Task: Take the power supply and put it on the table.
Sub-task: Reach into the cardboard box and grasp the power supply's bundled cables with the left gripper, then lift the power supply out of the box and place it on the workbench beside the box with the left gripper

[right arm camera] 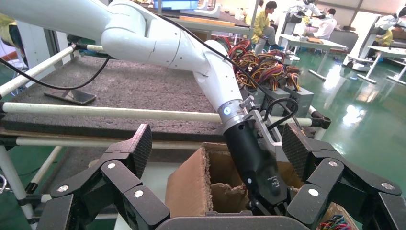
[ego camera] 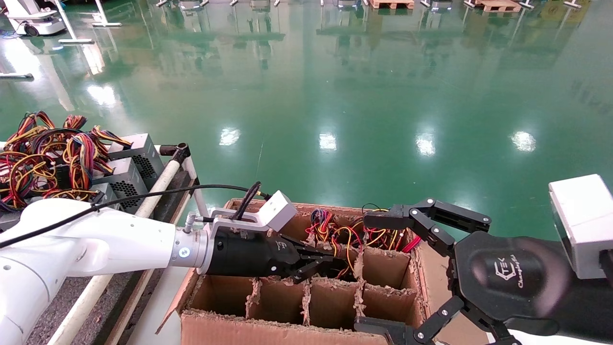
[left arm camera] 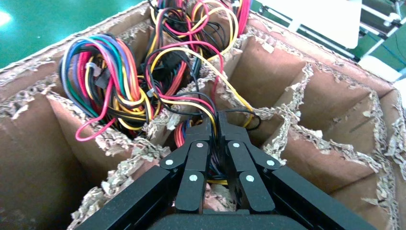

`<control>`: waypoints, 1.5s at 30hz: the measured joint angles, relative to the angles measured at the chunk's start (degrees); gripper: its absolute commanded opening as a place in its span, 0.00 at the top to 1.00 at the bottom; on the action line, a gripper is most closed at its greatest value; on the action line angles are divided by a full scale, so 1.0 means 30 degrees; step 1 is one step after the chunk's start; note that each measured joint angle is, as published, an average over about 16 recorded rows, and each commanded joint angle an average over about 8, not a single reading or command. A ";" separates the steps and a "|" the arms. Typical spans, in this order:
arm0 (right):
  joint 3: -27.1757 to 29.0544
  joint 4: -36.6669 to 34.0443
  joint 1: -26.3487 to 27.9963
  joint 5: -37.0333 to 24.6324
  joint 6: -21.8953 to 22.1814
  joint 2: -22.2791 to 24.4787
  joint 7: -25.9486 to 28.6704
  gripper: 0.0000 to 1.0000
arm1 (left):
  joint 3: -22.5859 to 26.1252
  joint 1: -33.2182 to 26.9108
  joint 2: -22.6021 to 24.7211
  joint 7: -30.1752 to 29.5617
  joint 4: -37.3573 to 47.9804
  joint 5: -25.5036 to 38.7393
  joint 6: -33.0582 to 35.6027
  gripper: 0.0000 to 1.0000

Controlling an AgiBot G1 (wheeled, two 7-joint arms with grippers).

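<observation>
Right gripper [ego camera: 383,273] hangs at the near right over the right end of the cardboard box [ego camera: 268,330], jaws spread wide, holding nothing — idle, and best left there.

Left gripper [ego camera: 323,263] is down in a middle compartment of the box, reaching in from the left. In the left wrist view its jaws are pressed nearly together around a few black and yellow wires [left arm camera: 210,112], not on any metal casing. The power supply [left arm camera: 191,132] it is after sits deep in that cell; only its wire bundle shows, the silver body is hidden by the dividers [ego camera: 306,292] and the gripper itself.

Judgement: this is the grasp-and-lift step, task well under way. A hold on wires alone is weak — they can slip or tug connectors. Better to lift slowly and straight up, watching that the casing follows and clears the torn divider edges, which look likely to snag. The neighbouring bundles [left arm camera: 107,79] in the far cells lie close and partly overlap; a tilted pull could drag them along.

Farther left, the worktop [ego camera: 62,297] — dark grey, rough, edged by white rails [ego camera: 160,187] — runs beside the box. Several other supplies [ego camera: 127,175] with their wires already stand at its far end, so the placing spot should be the bare part nearer the robot, set down flat before the jaws part.
</observation>
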 measured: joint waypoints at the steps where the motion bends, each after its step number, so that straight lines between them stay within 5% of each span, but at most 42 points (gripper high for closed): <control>1: -0.0001 0.0000 0.0000 0.0000 0.0000 0.0000 0.0000 0.00 | -0.0055 0.0038 -0.0014 -0.0030 0.0018 -0.0110 -0.0008 1.00; 20: -0.0014 0.0000 0.0003 0.0009 0.0006 0.0005 -0.0007 0.00 | -0.1243 -0.0624 -0.0655 -0.1574 0.0508 -0.2157 0.1329 1.00; 45: -0.0030 0.0000 0.0007 0.0021 0.0013 0.0012 -0.0015 0.00 | -0.2573 -0.4459 -0.3448 -0.3146 -0.1299 -0.3855 0.1967 1.00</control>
